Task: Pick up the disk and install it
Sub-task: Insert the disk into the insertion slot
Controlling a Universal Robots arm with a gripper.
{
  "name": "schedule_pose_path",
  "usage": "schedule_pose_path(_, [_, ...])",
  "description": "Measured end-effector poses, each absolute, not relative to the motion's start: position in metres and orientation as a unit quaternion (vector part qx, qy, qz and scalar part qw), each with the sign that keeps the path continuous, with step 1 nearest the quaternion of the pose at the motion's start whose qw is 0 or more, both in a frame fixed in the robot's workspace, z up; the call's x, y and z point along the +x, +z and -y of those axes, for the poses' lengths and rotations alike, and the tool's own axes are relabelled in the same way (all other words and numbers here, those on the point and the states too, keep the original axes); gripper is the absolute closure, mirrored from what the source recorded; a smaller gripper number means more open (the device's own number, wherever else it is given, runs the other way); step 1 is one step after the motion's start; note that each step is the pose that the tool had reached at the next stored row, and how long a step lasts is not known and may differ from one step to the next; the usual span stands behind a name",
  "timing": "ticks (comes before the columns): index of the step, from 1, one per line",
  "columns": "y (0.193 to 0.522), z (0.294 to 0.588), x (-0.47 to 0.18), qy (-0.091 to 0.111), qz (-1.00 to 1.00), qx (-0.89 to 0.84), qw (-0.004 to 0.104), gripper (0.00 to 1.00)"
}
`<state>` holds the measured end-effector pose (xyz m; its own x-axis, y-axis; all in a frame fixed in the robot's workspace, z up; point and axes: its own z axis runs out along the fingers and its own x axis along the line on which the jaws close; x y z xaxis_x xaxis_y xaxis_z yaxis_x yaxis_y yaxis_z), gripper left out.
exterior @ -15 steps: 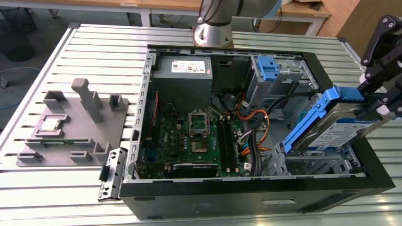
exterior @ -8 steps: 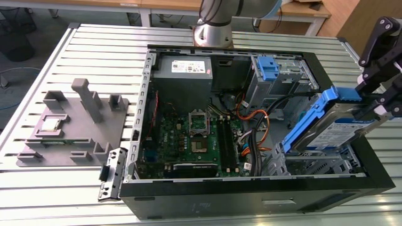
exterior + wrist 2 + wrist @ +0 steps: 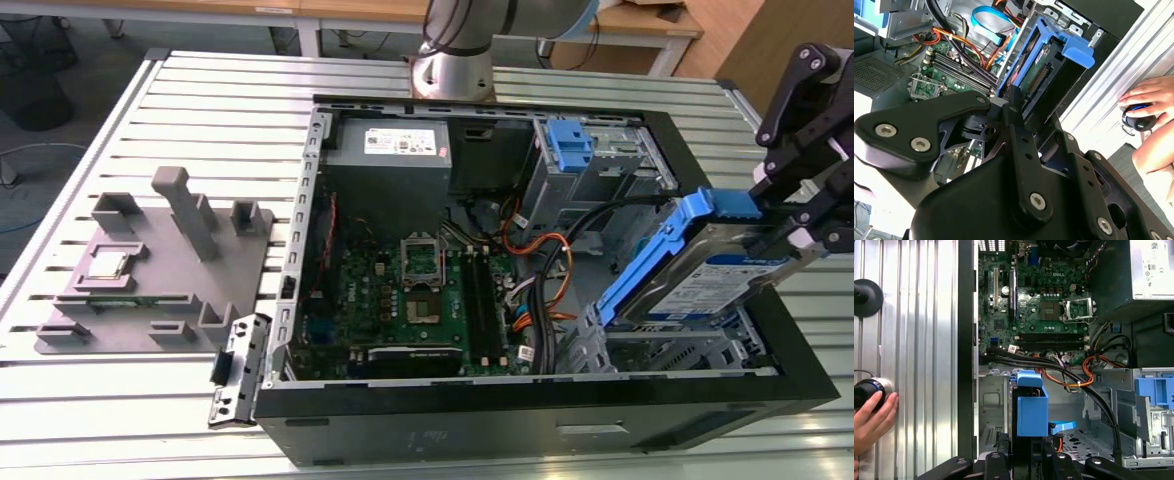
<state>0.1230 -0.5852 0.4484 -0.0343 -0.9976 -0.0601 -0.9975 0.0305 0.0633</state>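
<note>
Hanging tilted in the black gripper (image 3: 805, 232), jaws clamped on its upper end, the flat silver metal disk w/ blue plastic carrier frame (image 3: 714, 270) is held over the grey metal drive bay (image 3: 667, 350) at the exterior view's right. Long axis is seen slanting down from gripper toward bay; not yet seated.

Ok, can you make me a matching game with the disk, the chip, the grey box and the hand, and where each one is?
1 disk
2 processor chip
3 grey power-supply box
4 hand

A on the slatted table
B in a corner inside the case
C held tilted in the end effector
D on the grey fixture outside the case

Pairs: 1-C, 2-D, 3-B, 4-A
</note>
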Motion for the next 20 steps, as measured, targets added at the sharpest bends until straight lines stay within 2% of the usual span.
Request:
schedule_pose_path(7, [0.447, 0.585, 0.123, -0.044, 0.718, 0.695, 0.000, 0.65])
schedule_pose_path(20, [0.424, 0.585, 0.123, -0.044, 0.718, 0.695, 0.000, 0.65])
